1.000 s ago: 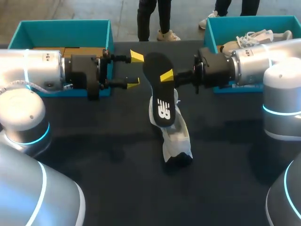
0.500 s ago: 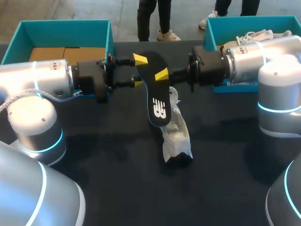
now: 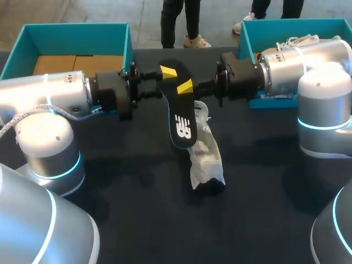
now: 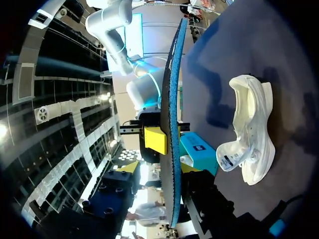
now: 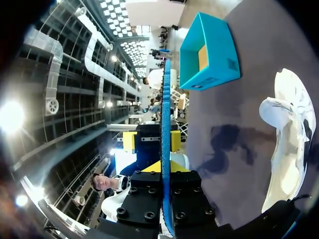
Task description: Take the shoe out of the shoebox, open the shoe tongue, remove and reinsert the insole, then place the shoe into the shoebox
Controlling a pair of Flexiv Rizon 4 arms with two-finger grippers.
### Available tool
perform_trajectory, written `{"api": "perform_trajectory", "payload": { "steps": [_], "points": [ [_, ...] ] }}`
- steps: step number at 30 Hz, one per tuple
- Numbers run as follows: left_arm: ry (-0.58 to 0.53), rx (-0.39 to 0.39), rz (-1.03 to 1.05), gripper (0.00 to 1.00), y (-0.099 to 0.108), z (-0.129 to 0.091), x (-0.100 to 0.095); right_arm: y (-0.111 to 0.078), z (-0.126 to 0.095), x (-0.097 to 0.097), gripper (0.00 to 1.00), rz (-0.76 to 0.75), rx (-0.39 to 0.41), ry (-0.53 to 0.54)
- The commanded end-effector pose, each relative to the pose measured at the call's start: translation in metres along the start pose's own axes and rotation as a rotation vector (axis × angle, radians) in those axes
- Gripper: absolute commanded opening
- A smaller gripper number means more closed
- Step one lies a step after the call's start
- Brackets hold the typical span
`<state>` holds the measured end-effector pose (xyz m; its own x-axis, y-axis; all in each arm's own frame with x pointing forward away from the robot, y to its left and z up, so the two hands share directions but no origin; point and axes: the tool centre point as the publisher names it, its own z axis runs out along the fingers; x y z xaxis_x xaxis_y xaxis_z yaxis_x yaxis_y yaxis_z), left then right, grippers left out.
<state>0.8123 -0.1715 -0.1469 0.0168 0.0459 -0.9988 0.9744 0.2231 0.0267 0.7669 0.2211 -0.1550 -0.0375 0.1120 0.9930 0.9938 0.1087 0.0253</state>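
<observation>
While my right gripper (image 3: 185,88) is clamping the insole (image 3: 181,118) above the shoe (image 3: 206,159) mid-table, my left gripper (image 3: 165,82) is straddling it, fingers spread.

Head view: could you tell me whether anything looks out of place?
The shoe stands upright on the table; its insole hangs midair in the right tool, the left tool straddling it.

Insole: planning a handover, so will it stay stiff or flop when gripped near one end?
Probably fairly stiff: pinched near one end by the right gripper, the insole hangs nearly straight over the shoe. Likely light: it looks thin edge-on. A push could flex it.
</observation>
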Motion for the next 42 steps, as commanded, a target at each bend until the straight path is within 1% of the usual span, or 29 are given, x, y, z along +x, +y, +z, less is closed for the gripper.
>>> {"api": "perform_trajectory", "payload": {
  "steps": [1, 4, 7, 8, 9, 10, 16, 19, 21, 22, 23, 24, 31, 32, 33, 34, 35, 42],
  "points": [
    [0.000, -0.003, 0.001, 0.39, 0.001, 0.006, 0.000, 0.000, 0.002, 0.000, 0.00, -0.003, -0.001, -0.002],
    [0.004, -0.002, 0.000, 0.38, 0.002, 0.006, 0.000, 0.000, 0.002, 0.000, 0.00, -0.005, -0.002, -0.003],
    [0.008, 0.000, -0.001, 0.32, 0.001, 0.006, 0.000, 0.001, 0.002, 0.001, 0.00, -0.008, 0.001, -0.004],
    [0.008, 0.001, -0.001, 0.28, 0.001, 0.006, 0.000, 0.001, 0.002, 0.001, 0.00, -0.008, 0.002, -0.004],
    [0.009, 0.001, -0.002, 0.18, 0.001, 0.006, 0.000, 0.001, 0.002, 0.001, 0.00, -0.009, 0.001, -0.004],
    [0.010, 0.001, -0.002, 0.15, 0.001, 0.006, 0.001, 0.001, 0.002, 0.001, 0.00, -0.009, 0.000, -0.005],
    [0.016, 0.001, -0.005, 0.20, -0.001, 0.004, 0.003, 0.002, -0.002, 0.001, 0.00, -0.008, -0.014, -0.012],
    [0.015, -0.001, -0.010, 0.19, -0.001, 0.004, 0.004, 0.002, -0.002, 0.002, 0.00, -0.008, -0.012, -0.014],
    [0.016, -0.001, -0.011, 0.15, -0.002, 0.004, 0.004, 0.002, -0.002, 0.002, 0.00, -0.008, -0.010, -0.015],
    [0.016, -0.001, -0.012, 0.11, -0.002, 0.004, 0.004, 0.003, -0.001, 0.002, 0.00, -0.008, -0.009, -0.015],
    [0.017, 0.000, -0.012, 0.04, -0.003, 0.003, 0.005, 0.003, -0.001, 0.002, 0.00, -0.007, -0.008, -0.015],
    [0.018, 0.001, -0.012, 0.00, -0.003, 0.003, 0.005, 0.003, -0.001, 0.002, 0.00, -0.008, -0.008, -0.015],
    [0.032, 0.012, -0.016, 0.00, -0.003, 0.004, 0.008, 0.002, -0.001, 0.002, 0.00, -0.012, -0.014, -0.013],
    [0.033, 0.015, -0.017, 0.00, -0.003, 0.004, 0.008, 0.001, -0.001, 0.001, 0.12, -0.011, -0.017, -0.011],
    [0.033, 0.016, -0.017, 0.00, -0.003, 0.005, 0.008, 0.001, -0.001, 0.000, 0.47, -0.008, -0.023, -0.013],
    [0.034, 0.018, -0.018, 0.00, -0.003, 0.005, 0.008, 0.000, -0.002, -0.001, 0.97, -0.005, -0.027, -0.014],
    [0.035, 0.020, -0.019, 0.00, -0.003, 0.005, 0.008, -0.001, -0.003, -0.002, 1.00, -0.004, -0.031, -0.016],
    [0.050, 0.048, -0.047, 0.00, -0.007, 0.005, 0.011, -0.008, -0.020, -0.007, 1.00, 0.018, -0.070, -0.046]
  ]
}}
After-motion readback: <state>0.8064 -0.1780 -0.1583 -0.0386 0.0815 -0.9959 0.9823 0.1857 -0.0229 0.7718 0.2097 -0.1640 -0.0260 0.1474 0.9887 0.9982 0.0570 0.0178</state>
